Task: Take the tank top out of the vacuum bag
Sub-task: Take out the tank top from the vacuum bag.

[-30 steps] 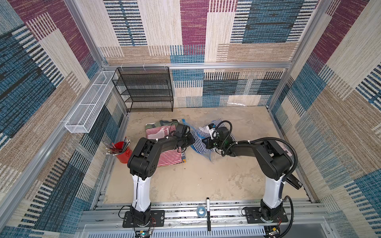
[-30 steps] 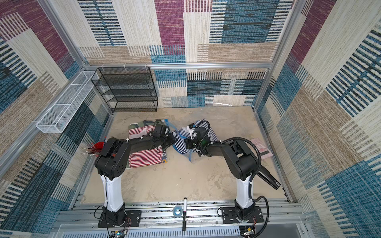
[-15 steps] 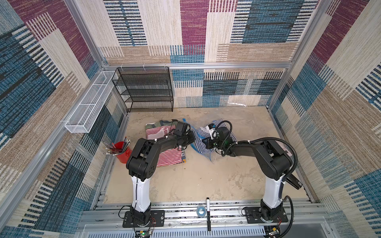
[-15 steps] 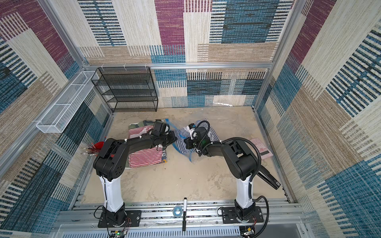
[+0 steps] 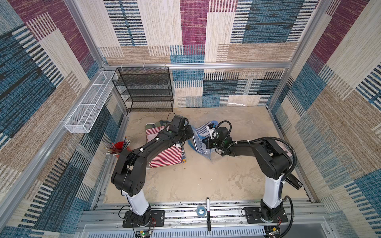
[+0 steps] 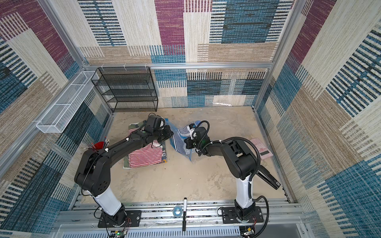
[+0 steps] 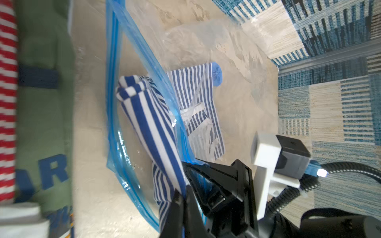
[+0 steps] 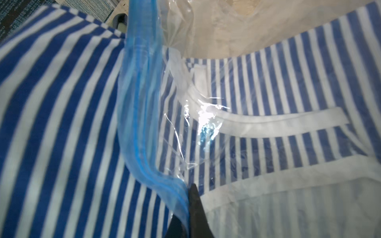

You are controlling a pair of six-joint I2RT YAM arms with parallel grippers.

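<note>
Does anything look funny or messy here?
Yes. The striped tank top hangs halfway out of the vacuum bag, all twisted. A marker and a tape roll also lie on the front rail.

A robot lab cell (walled on three sides): aluminium frame (image 5: 226,65), carpet-clad walls (image 5: 193,26), left arm (image 5: 148,148) and right arm (image 5: 268,158) bolted to a rail (image 5: 181,214).

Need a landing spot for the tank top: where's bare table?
Widest: bare table between the front rail and the folded clothes and vacuum bag. Also behind the bag, right of the black rack. Crowded: mid-table, clothes and bag side by side.
</note>
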